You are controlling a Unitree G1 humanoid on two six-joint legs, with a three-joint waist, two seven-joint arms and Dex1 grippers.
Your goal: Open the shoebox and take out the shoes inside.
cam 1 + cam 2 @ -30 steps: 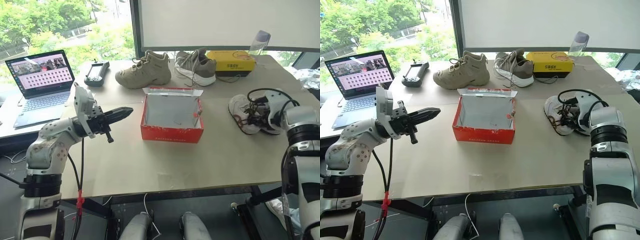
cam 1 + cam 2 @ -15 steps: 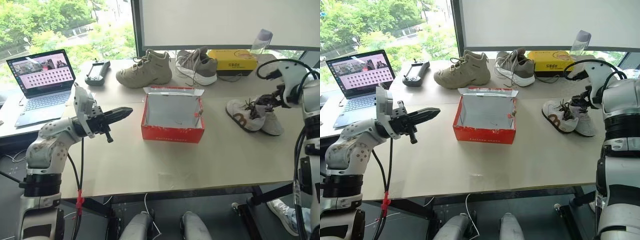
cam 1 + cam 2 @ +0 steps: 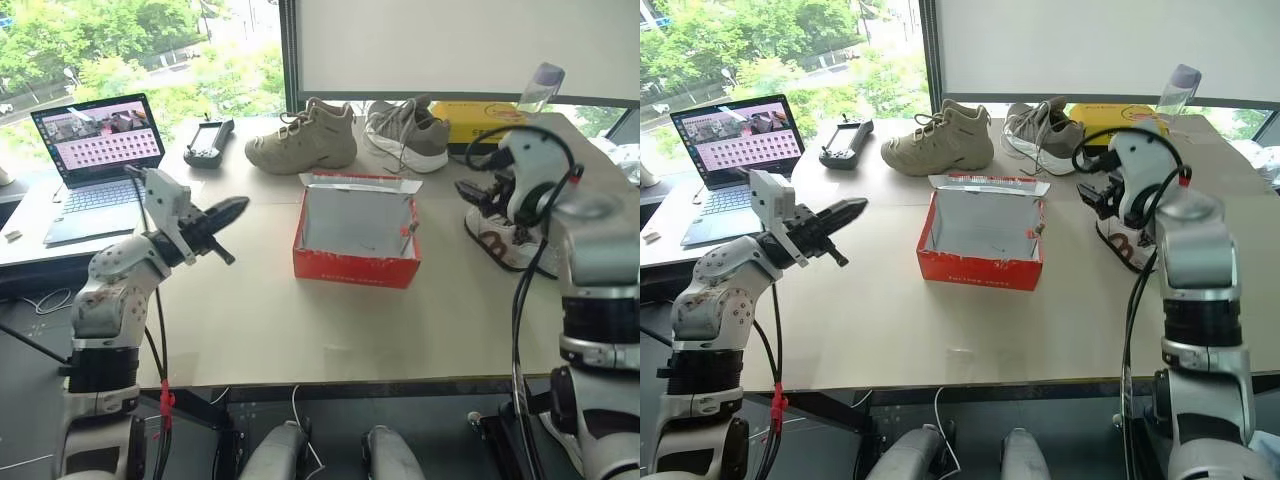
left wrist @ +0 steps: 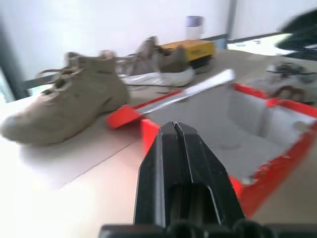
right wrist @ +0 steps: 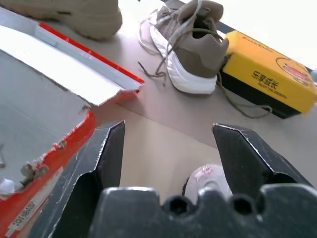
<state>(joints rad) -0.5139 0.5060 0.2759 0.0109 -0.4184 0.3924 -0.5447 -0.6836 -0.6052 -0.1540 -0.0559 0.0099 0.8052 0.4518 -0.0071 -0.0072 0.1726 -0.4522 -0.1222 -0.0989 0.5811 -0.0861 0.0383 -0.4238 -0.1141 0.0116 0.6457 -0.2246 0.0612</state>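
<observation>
Over on the far left a laptop (image 3: pixel 97 150) sits open on the table (image 3: pixel 300 310), and just past it a black handheld controller (image 3: pixel 208 141) lies near the window edge. The left gripper (image 3: pixel 232 209) hangs in the air above the table, fingers pressed tight together with nothing between them, pointing across toward the shoebox (image 3: pixel 357 242). That red box stands in the middle, lid flapped back and lying flat behind it, grey-white inside showing (a few small scraps on its floor, too small to make out). Behind it along the window: a beige boot (image 3: pixel 303 138), a grey sneaker with a white sole (image 3: pixel 405 134), then a flat yellow box (image 3: pixel 488 117) with a bottle (image 3: pixel 541 87) at its far end. On the right, the shoes (image 3: pixel 505 238) lie out on the table beside the box, partly hidden by the arm. The right gripper (image 5: pixel 168 148) hovers above them, fingers spread wide, holding nothing.
</observation>
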